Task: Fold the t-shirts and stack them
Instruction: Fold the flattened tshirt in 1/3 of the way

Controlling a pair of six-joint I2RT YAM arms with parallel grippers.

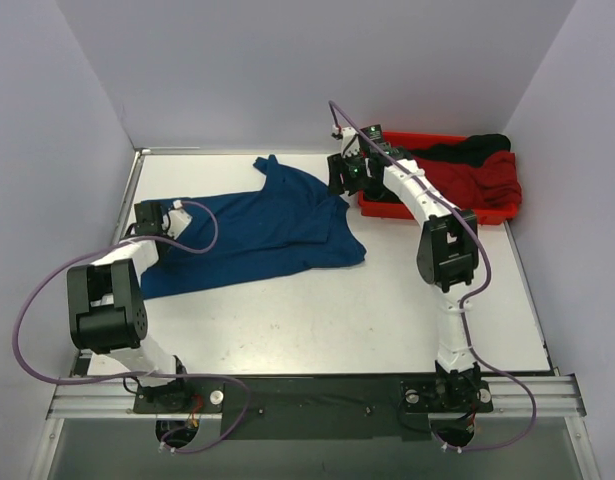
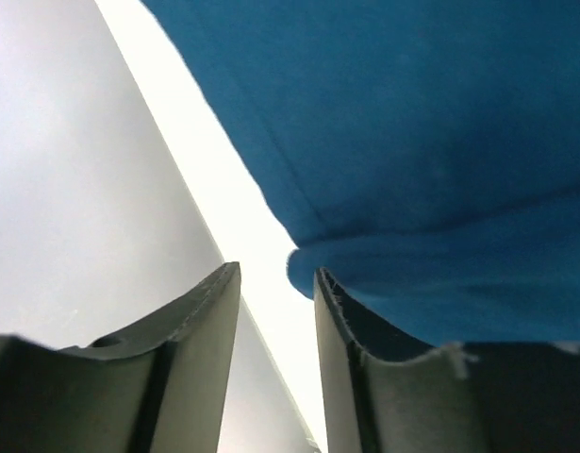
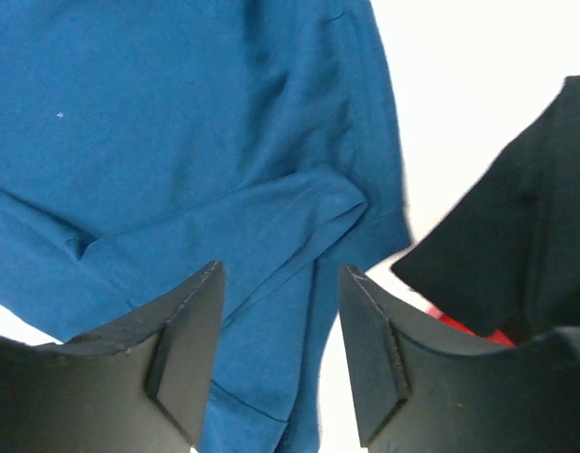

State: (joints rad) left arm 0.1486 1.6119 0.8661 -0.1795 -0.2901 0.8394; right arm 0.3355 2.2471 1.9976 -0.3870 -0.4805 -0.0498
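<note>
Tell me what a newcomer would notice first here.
The blue shirt lies partly folded across the table. Next comes the red tray at the far right, heaped with a red shirt and a black shirt. The left gripper and right gripper, both open, flank the blue shirt.

Top view: bright, even, diffuse light from overhead. White counter (image 1: 317,320) near washed out, only weak soft shadows beside arms. Focus sharp, mild wide-angle bend toward edges.

Left wrist view: counter strip from 11 to 6 o'clock blown to pure white glare. Left hand (image 2: 276,272) at 6 o'clock dark and blurred. Navy shirt (image 2: 412,142) soft.

Right wrist view: counter at 1 o'clock overexposed. Black shirt (image 3: 516,236) at 3 o'clock smeared at edges. Right hand (image 3: 280,271) underexposed, out of focus.
</note>
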